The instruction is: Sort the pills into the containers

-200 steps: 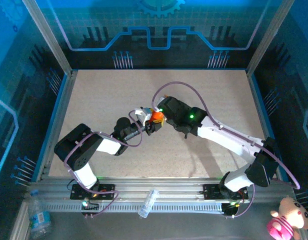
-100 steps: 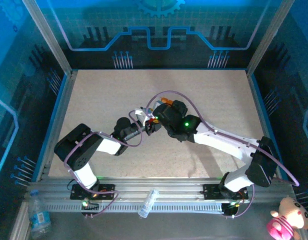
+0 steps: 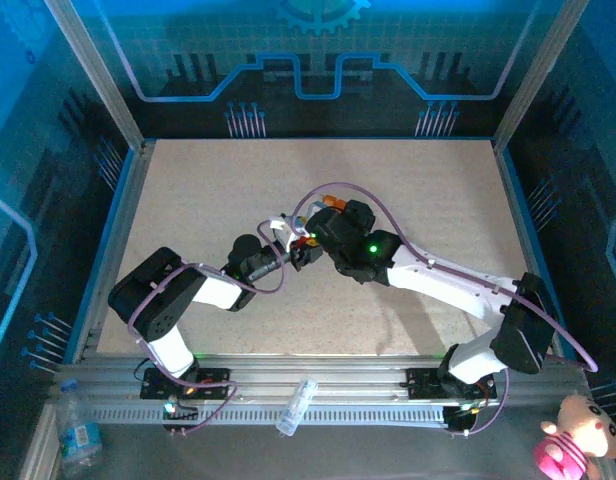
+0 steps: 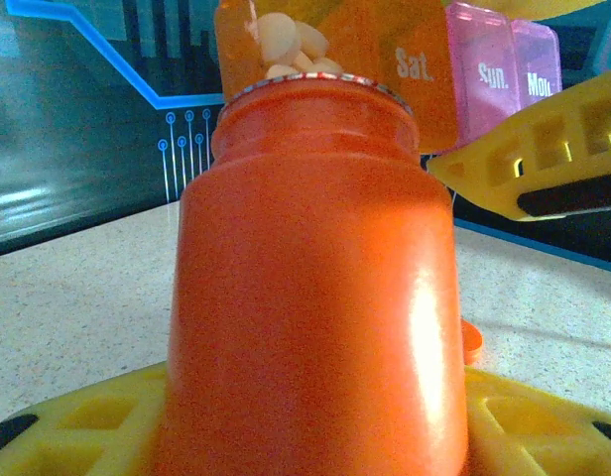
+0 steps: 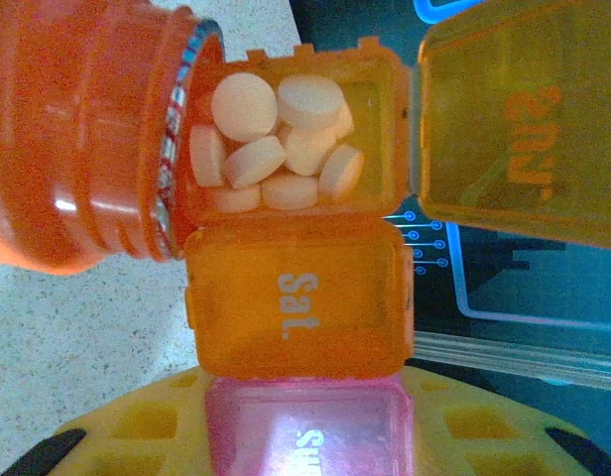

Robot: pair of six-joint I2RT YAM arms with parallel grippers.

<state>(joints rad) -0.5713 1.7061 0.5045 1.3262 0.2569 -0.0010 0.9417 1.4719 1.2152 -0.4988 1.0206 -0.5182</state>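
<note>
Pressing the uncapped orange plastic bottle (image 4: 315,288), clamped in the left gripper (image 4: 315,421), against the open, heaped cell of the orange-and-pink plastic compartment strip (image 5: 296,307), pinched in the right gripper (image 5: 305,436), risks round pale pills (image 5: 276,139) escaping through any gap onto the speckled surface (image 3: 408,190).

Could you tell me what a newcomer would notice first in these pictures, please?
The big orange bottle in the left gripper dominates, its mouth against the pill strip that the right gripper holds. The strip's open orange compartment is heaped with pale round pills.
</note>
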